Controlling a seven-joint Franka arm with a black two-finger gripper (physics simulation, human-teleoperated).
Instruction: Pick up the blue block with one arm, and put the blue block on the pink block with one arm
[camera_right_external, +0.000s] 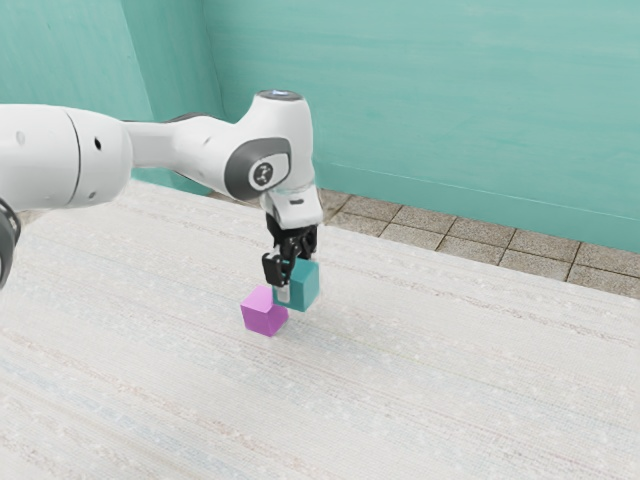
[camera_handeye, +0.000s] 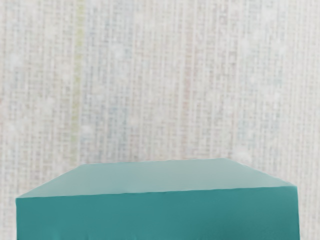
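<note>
The black gripper (camera_right_external: 287, 276) has its fingers closed narrowly on the blue block (camera_right_external: 306, 285), a teal-looking cube held upright just beside the pink block (camera_right_external: 264, 311), on the exterior view's right of it. The pink block sits on the pale woven table (camera_right_external: 450, 380). Under the hand, the blue block (camera_handeye: 160, 207) hangs over bare tabletop (camera_handeye: 160, 75), with tiled floor (camera_right_external: 480, 238) and a teal wall (camera_right_external: 450, 90) beyond.

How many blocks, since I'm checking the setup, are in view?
2: the blue block held in the jaws; the pink block on the table beside it. None seems hidden.
</note>
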